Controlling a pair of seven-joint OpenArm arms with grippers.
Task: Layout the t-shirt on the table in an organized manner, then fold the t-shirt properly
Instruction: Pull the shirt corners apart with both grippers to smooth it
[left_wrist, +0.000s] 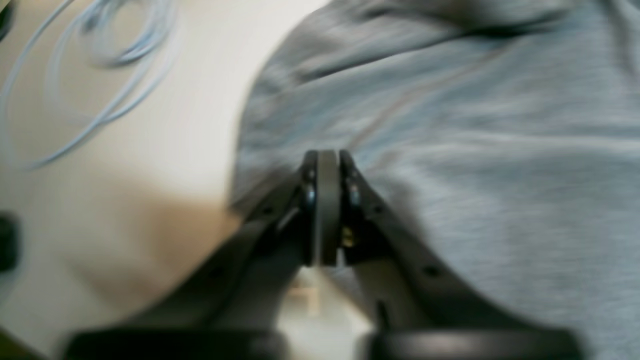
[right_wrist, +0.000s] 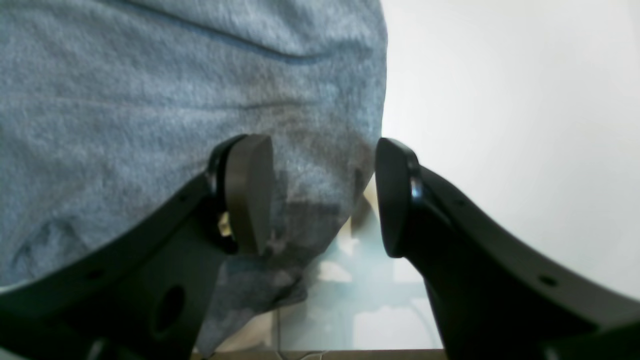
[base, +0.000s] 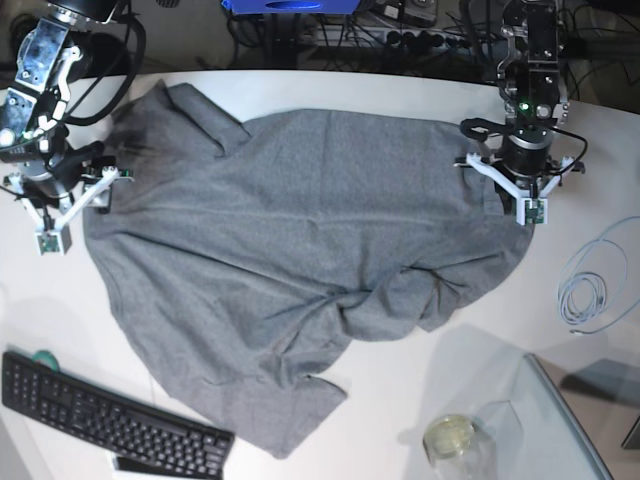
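A: Right pincer (right_wrist: 325, 200)?
B: Jaws wide apart, astride the t-shirt (base: 300, 250) edge, gripping nothing.
A: Left pincer (left_wrist: 327, 160)?
B: Pads pressed together at the shirt's border; any cloth between them, cannot tell.
A: Inventory, largest first?
B: White surface (base: 420, 85); grey t-shirt spread rumpled across it; keyboard (base: 100, 412); coiled cable (base: 585, 290).

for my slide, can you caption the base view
Grey t-shirt spread rumpled on the white table, an arm at each upper corner.
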